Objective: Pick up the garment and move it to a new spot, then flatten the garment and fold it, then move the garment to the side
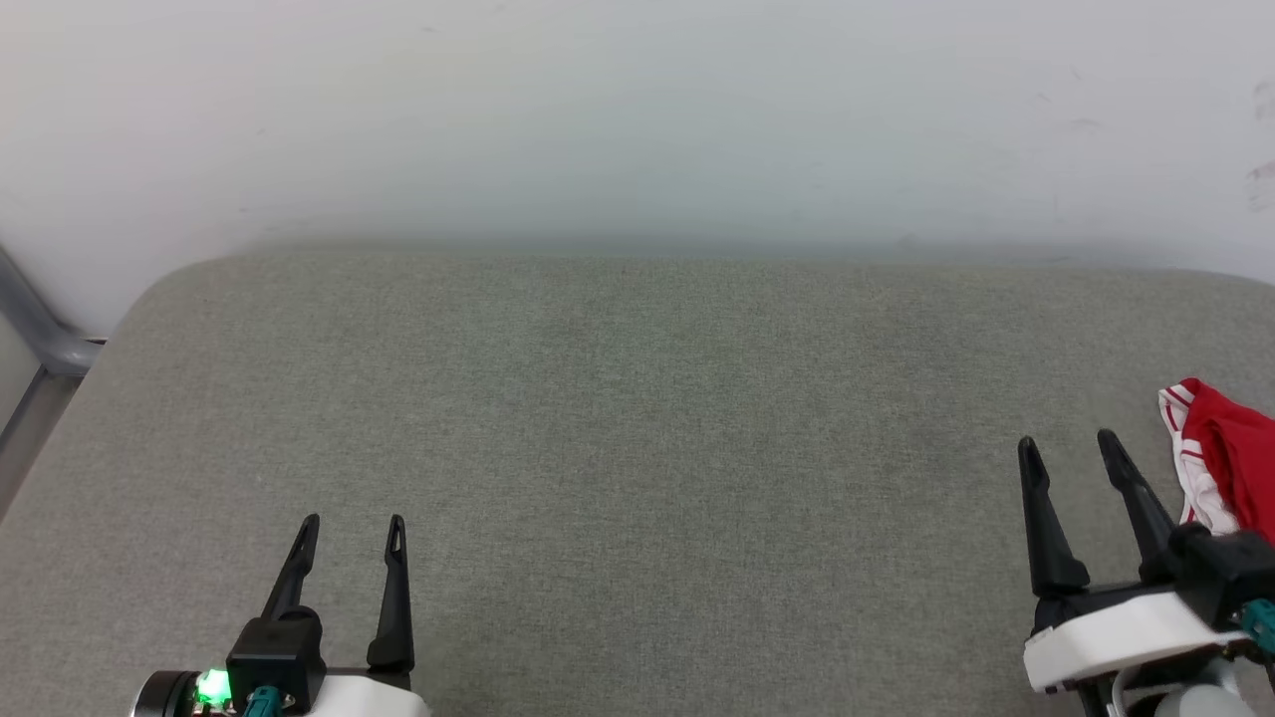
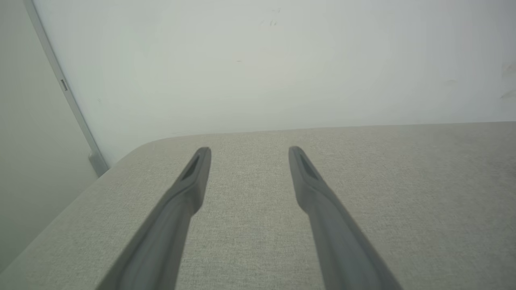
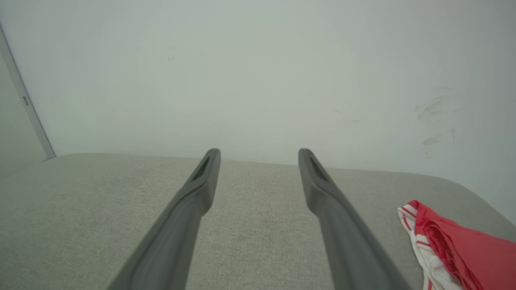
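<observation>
the garment (image 1: pixel 1230 453) lies bunched on the grey fabric-topped table (image 1: pixel 637 398), just beside the right hand (image 1: pixel 1066 440), on its outer side and a little past its fingertips. only part of the garment shows, cut off by the edge of the head view: a crumpled red body with a white sleeve and red-white striped trim turned toward the right hand. it touches neither finger.

the right hand has its two dark fingers spread wide with nothing between them. the left hand (image 1: pixel 355 520), well apart from the right hand on the side away from the garment, is likewise spread wide and holds nothing, with bare table under it.

the garment looks light, thin and limp, with a slight sheen that hints at slick sports cloth. it will likely sag and slide instead of holding a shape, and a pinch on one loose layer could slip. the striped sleeve hem nearest the right hand looks like the firmest hold, being doubled and stitched; a bite into the bunched red folds beside it would also do for the first lift.

no bin or basket is part of this; the garment rests straight on the table.
</observation>
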You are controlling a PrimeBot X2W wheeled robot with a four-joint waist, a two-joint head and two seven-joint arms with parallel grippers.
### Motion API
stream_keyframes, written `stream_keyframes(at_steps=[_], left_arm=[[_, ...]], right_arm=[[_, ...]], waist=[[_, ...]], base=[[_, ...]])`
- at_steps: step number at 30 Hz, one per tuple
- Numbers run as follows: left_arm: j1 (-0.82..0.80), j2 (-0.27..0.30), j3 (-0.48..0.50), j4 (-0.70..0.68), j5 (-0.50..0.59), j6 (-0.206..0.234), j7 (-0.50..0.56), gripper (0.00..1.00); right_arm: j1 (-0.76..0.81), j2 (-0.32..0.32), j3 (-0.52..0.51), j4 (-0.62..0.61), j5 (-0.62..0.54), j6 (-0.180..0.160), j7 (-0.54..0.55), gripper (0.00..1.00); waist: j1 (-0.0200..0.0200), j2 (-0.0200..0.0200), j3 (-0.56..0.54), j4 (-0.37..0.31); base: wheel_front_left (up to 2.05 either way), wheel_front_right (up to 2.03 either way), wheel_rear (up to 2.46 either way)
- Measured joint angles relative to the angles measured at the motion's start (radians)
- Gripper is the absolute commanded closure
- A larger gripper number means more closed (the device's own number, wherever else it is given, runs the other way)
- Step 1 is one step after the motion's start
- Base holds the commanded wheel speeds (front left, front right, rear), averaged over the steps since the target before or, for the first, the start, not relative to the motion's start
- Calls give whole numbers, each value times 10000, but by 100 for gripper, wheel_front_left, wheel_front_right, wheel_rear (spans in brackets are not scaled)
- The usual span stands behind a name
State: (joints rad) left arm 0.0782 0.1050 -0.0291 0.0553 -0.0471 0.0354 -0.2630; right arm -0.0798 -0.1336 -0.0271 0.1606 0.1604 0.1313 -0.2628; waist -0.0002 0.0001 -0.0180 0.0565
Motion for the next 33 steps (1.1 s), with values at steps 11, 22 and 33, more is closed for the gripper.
stream_keyframes(at_steps=[11, 22, 33], left_arm=[[316, -67, -4, 144, -184, -272, 0, 0], [417, -180, 12, 155, -280, -506, 0, 0], [573, -251, 82, 857, -1072, -550, 326, 100]], right_arm=[[1574, 508, -410, -894, 2, -2, -4, 0], [2227, 731, -646, -1204, -31, -2, -4, 0], [2269, 767, -631, -537, 696, -2, 251, 100]], waist=[[1, 0, -365, -4], [1, 0, -457, -43], [2, 0, -433, -63]], base=[[0, 0, 0], [0, 0, 0], [0, 0, 0]])
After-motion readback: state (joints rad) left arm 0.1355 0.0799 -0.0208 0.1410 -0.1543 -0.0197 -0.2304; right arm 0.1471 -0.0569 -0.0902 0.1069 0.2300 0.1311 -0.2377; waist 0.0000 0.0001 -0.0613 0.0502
